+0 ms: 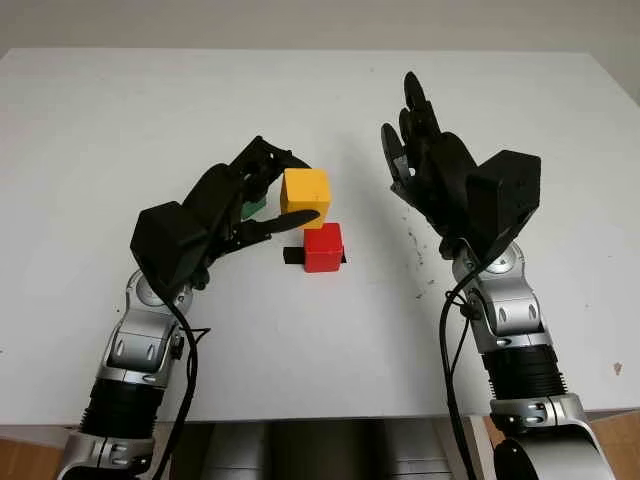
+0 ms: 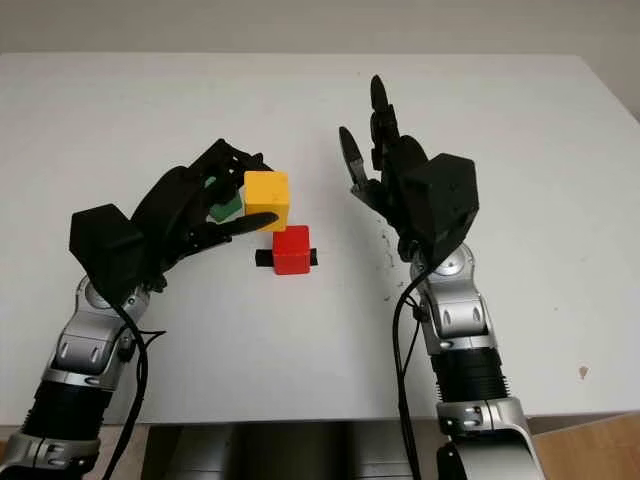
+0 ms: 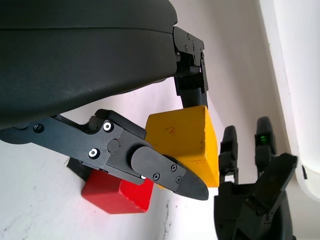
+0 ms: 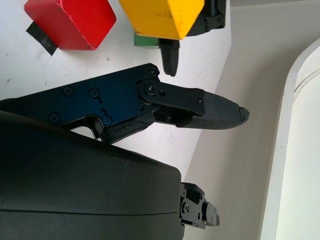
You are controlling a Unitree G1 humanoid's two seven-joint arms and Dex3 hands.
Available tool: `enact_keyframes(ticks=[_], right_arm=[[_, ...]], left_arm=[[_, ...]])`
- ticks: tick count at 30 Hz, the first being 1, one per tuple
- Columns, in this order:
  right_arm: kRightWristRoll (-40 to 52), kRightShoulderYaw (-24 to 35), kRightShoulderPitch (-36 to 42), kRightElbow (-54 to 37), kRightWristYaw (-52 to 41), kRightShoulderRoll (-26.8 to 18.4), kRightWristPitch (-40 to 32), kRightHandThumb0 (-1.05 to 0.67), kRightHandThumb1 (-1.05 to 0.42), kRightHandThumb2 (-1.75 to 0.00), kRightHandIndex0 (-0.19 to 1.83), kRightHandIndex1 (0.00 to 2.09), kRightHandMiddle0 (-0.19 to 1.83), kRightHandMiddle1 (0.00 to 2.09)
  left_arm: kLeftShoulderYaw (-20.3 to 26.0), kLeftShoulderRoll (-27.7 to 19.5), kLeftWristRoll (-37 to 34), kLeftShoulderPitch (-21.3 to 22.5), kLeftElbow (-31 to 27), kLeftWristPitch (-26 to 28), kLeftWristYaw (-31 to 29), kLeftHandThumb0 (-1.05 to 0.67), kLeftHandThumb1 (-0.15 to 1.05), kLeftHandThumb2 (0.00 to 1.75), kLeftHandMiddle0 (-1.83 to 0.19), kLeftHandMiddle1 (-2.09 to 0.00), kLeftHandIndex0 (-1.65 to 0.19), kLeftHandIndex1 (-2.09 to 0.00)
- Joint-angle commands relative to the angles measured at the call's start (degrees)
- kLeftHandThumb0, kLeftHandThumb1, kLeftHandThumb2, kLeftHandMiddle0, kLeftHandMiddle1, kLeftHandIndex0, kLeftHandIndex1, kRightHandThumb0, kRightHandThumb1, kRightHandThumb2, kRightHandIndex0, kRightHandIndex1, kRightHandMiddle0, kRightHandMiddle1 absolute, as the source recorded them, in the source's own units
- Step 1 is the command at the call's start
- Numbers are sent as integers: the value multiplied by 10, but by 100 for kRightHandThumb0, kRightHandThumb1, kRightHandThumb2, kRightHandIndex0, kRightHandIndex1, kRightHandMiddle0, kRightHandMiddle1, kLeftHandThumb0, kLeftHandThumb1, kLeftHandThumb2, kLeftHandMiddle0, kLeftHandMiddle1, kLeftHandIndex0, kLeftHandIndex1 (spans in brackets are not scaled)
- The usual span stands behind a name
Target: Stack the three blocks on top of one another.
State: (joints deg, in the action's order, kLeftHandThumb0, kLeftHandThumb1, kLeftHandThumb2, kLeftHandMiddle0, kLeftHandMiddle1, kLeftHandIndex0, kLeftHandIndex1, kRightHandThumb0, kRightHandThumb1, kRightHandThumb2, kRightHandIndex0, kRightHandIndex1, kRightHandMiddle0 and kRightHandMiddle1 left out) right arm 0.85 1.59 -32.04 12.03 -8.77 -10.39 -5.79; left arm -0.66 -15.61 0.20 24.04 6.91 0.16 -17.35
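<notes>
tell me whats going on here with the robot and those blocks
The robot's left hand grips a yellow cube-shaped block, held above the white table just behind a red cube-shaped block that sits on a black tape mark. A green block lies on the table behind the left hand's fingers. The right hand is open, raised to the right of the blocks. Nothing is stacked yet.

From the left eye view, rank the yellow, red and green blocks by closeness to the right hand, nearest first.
Measured from the open right hand, raised on the table's right side:
1. Yellow block, held in the left hand, toward the middle.
2. Red block, on the table just in front of the yellow one.
3. Green block, behind the left hand's fingers.
</notes>
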Motion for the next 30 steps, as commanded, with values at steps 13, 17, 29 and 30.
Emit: enact_keyframes(ticks=[13, 17, 29, 30], right_arm=[[2, 2, 2, -13, 4, 3, 0, -69, -105, -59, -19, 4, -18, 5], [4, 2, 5, -15, 4, 4, 1, -69, -105, -59, -19, 4, -18, 5], [8, 2, 8, -18, 1, 4, 0, -68, -105, -58, -19, 4, -18, 5], [9, 2, 8, -18, 1, 4, -2, -69, -105, -58, -19, 4, -18, 5]], left_arm=[[-49, -1, 78, -3, 17, -46, 16, -60, 102, 5, -13, -5, -27, -178], [-53, 1, 87, -5, 14, -43, 20, -57, 102, 5, -11, -5, -26, -179], [-57, 9, 100, -9, 19, -51, 46, -55, 103, 6, -13, -6, -21, -180], [-56, 10, 100, -9, 20, -51, 48, -54, 103, 5, -14, -6, -21, -180]])
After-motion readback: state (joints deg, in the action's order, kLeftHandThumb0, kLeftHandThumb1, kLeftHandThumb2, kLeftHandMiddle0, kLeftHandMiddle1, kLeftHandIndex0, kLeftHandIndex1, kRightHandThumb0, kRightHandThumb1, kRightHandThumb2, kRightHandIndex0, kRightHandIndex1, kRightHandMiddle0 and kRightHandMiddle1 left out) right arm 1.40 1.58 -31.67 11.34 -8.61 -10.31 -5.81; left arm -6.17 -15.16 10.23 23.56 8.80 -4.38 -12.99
